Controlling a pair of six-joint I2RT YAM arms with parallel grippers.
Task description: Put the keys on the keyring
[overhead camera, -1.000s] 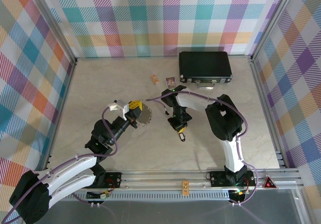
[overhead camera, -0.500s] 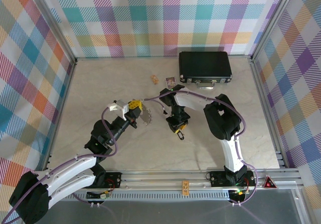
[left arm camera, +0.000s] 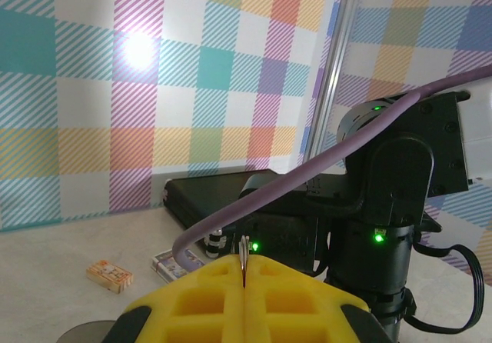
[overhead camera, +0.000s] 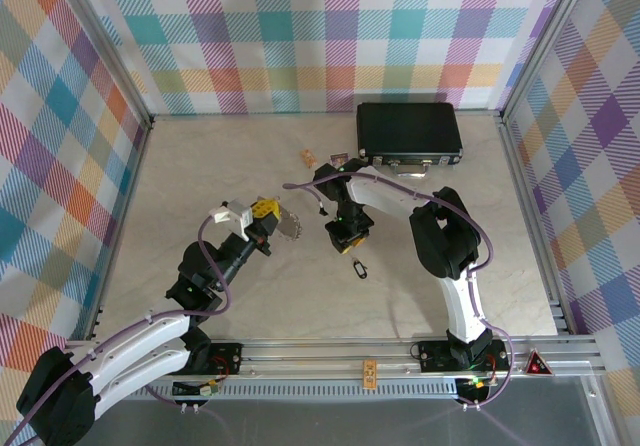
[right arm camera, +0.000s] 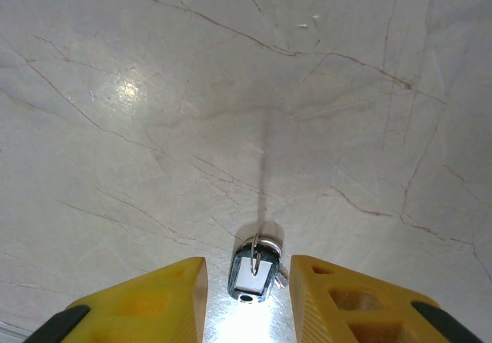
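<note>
My left gripper hovers over the middle of the table. Its yellow fingers are shut on the keyring, a thin metal ring seen edge-on between them. In the top view a round grey disc lies on the table beneath that grip. A key with a black head and a small wire loop lies flat on the table. My right gripper is open above it, one finger on each side and neither touching. From above, the key sits just in front of the right gripper.
A black case lies at the back right of the table. Two small packets lie to its left. The right arm's body stands close in front of the left gripper. Checked walls enclose the table.
My right gripper has opened and let go of the key, which now lies on the table. The right gripper has drawn back towards the far side. The left gripper has shifted only slightly.
</note>
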